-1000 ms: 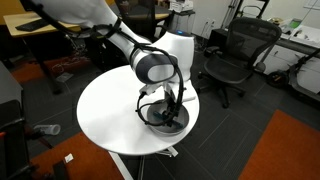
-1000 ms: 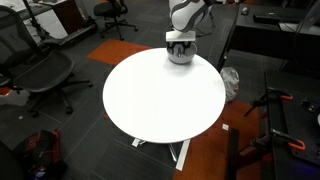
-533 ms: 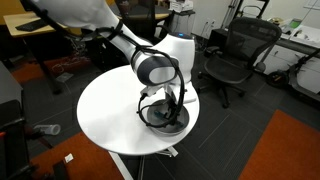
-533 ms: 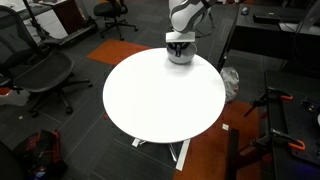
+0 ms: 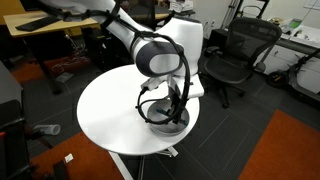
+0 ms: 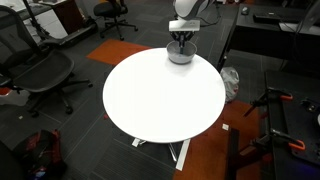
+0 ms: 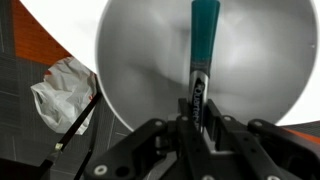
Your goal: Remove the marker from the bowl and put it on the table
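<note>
In the wrist view the teal-blue marker point(image 7: 203, 40) stands between my gripper's point(image 7: 197, 105) jaws, its dark printed end clamped and its teal end pointing out over the grey bowl point(image 7: 140, 60). The gripper is shut on it. In both exterior views the gripper point(image 5: 178, 108) point(image 6: 181, 42) hangs straight down just above the bowl point(image 5: 163, 122) point(image 6: 180, 57). The bowl sits near the edge of the round white table point(image 5: 110, 110) point(image 6: 160, 100). The marker itself can just be made out in the exterior views.
A crumpled plastic bag point(image 7: 62, 88) point(image 6: 230, 82) lies on the floor beside the table. Black office chairs point(image 5: 235, 55) point(image 6: 40, 70) stand around it. A wooden desk point(image 5: 40, 25) is behind the arm. Most of the tabletop is bare white.
The jaws have shut on the marker. The arm has since risen a little above the bowl.
</note>
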You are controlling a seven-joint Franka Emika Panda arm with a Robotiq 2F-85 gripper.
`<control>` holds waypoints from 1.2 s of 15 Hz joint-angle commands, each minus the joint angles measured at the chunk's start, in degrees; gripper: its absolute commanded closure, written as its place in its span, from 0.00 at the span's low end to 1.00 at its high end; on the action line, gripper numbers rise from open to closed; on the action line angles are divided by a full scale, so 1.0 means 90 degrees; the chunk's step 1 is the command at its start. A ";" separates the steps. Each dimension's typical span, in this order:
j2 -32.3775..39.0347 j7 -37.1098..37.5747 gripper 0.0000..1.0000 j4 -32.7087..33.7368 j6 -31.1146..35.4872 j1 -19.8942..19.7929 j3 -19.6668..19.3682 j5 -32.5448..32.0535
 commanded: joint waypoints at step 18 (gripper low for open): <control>-0.4872 -0.0672 0.95 -0.4145 -0.0066 0.0632 0.0242 -0.1020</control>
